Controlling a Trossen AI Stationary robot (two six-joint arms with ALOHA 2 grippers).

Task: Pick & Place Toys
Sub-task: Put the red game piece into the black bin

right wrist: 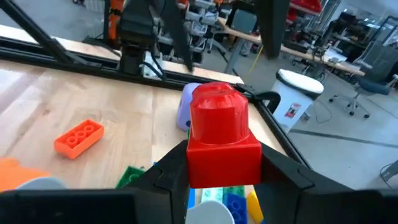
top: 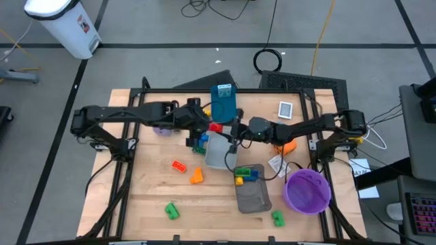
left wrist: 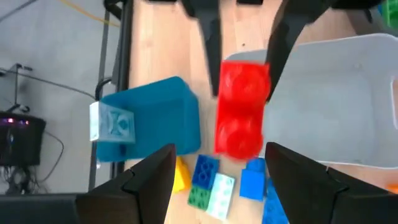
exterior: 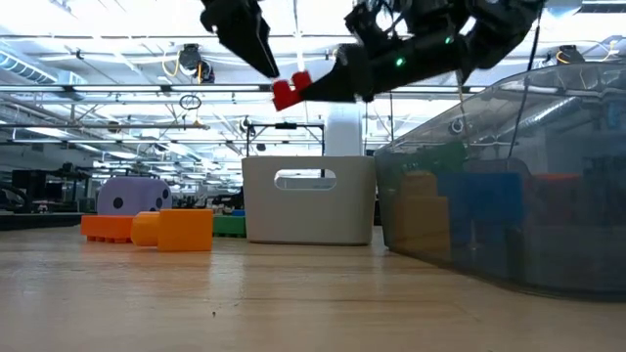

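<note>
A red two-stud brick (top: 216, 127) hangs in the air above the far end of a light grey tray (top: 216, 156); it also shows in the low view (exterior: 290, 90). My right gripper (right wrist: 224, 155) is shut on it. My left gripper (left wrist: 219, 149) is open, and its fingers stand on either side of the brick's (left wrist: 242, 109) free end without touching it. More bricks (left wrist: 211, 180) lie on the table beneath. A purple die (top: 161, 128) and an orange die (top: 286, 146) rest on the table. My right gripper pinches the red brick's block part by two opposite sides (right wrist: 194, 163) between its two fingers. The fingers come about level from the table's right. The brick is lifted clear of the table and tray, its studded end sticking out beyond the fingertips toward my left gripper.
A teal box (top: 223, 102) stands at the far side. A second grey tray (top: 253, 199) with bricks and a purple bowl (top: 308, 190) sit near right. Loose orange bricks (top: 179, 166) and green bricks (top: 171, 211) lie on the wood at near left.
</note>
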